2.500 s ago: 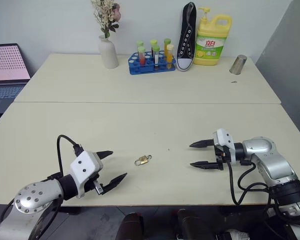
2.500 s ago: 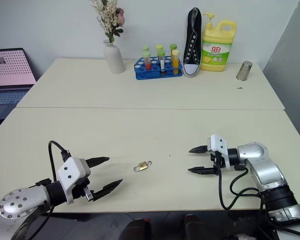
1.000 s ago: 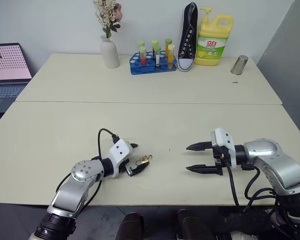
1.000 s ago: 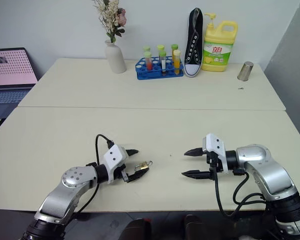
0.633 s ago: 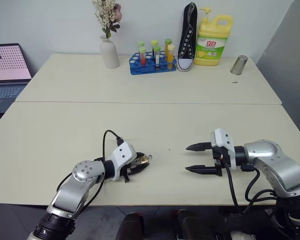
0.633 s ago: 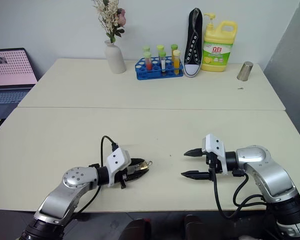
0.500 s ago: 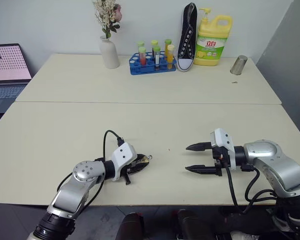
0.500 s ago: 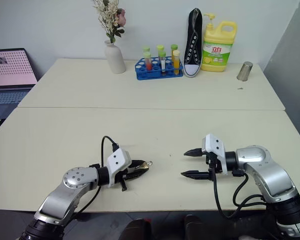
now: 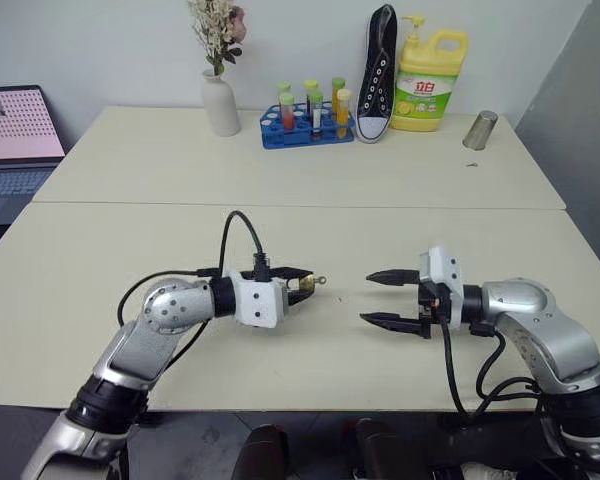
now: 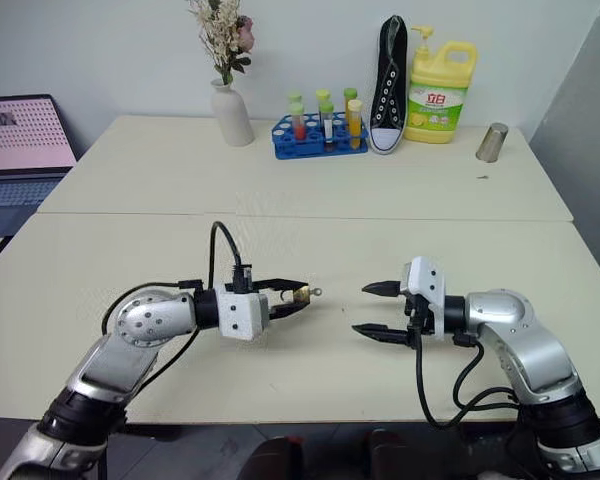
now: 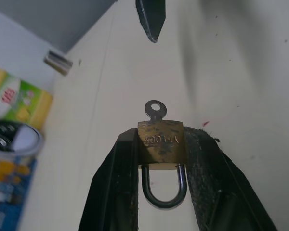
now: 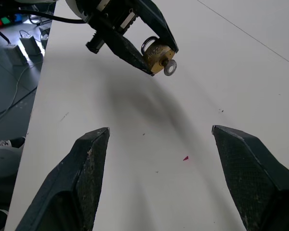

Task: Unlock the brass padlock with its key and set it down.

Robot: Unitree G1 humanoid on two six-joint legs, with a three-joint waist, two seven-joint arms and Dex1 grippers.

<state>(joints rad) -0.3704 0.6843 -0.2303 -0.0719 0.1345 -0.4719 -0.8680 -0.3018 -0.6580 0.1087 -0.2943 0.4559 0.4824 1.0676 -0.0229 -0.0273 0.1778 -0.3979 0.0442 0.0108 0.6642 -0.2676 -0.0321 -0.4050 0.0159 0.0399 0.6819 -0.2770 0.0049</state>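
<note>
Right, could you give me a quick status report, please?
Left gripper shut on brass padlock, key facing right gripper. Right gripper open. Nothing between them.

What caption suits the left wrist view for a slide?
Left gripper clamps the brass padlock between its fingers, key protruding toward the open right gripper.

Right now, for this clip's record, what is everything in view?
brass padlock: 1, gold, clamped in left end effector above table
key: 1, silvery, sticking out of padlock
table: 2, cream, joined
vase: 1, white, dried flowers, far edge
test tube rack: 1, blue, coloured tubes
sneaker: 1, black, upright against wall
detergent bottle: 1, yellow
metal cup: 1, silver, far right
laptop: 1, left
left end effector: shut on padlock
right end effector: open, facing it
</note>
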